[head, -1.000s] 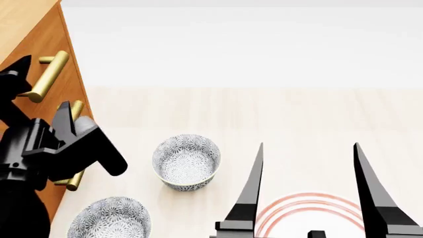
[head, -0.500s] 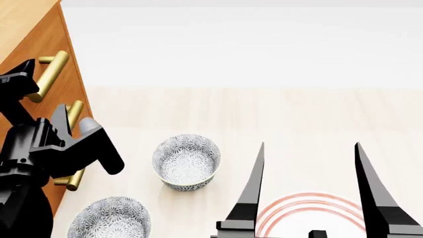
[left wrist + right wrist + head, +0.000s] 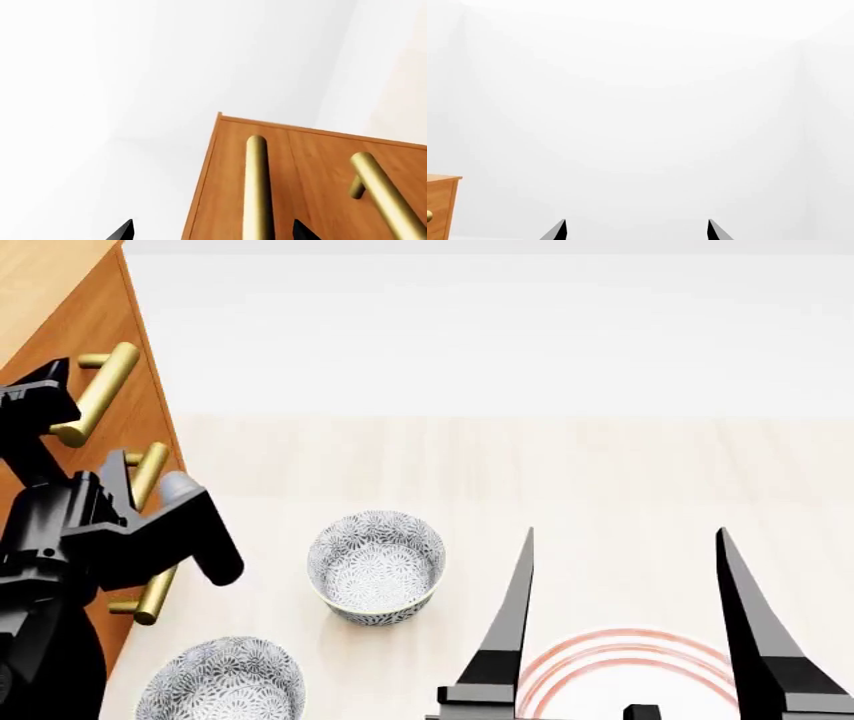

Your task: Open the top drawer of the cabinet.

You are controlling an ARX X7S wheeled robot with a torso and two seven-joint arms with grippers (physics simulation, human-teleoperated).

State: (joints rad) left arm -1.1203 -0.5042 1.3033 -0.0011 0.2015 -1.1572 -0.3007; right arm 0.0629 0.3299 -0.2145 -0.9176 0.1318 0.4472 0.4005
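The left gripper (image 3: pixel 74 430) is raised, fingers spread wide, pointing away from its dark bent wrist. The right gripper (image 3: pixel 623 550) points forward, its two tapered fingers parted.

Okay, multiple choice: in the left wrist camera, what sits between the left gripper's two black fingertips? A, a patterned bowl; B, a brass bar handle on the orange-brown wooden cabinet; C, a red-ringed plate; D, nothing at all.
B: the left wrist view shows a brass bar handle on the orange-brown wooden cabinet running between the open left gripper fingertips.
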